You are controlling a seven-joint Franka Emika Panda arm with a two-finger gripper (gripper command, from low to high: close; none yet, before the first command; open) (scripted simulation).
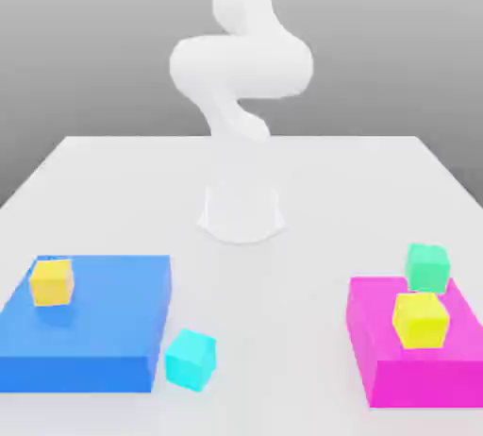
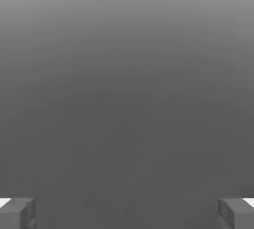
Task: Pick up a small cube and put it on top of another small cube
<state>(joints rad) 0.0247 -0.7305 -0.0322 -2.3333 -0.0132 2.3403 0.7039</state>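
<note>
The small cyan cube (image 1: 190, 359) rests on the white table, just off the near right corner of the flat blue block (image 1: 90, 330) in the exterior view. A greener mint cube (image 1: 426, 267) stands at the far edge of the flat magenta block (image 1: 377, 330). One yellow cube (image 1: 51, 282) sits on the blue block and another yellow cube (image 1: 419, 320) on the magenta block. My white arm (image 1: 241, 66) rises from its base and leaves the picture upward. In the hand view my gripper (image 2: 127, 214) is open, its grey fingertips (image 2: 17, 214) far apart with nothing between them, facing plain grey background.
The arm's round base (image 1: 241, 212) stands mid-table behind the blocks. The white table (image 1: 255, 330) stretches between the blue and magenta blocks, with its edges at the exterior view's left and right.
</note>
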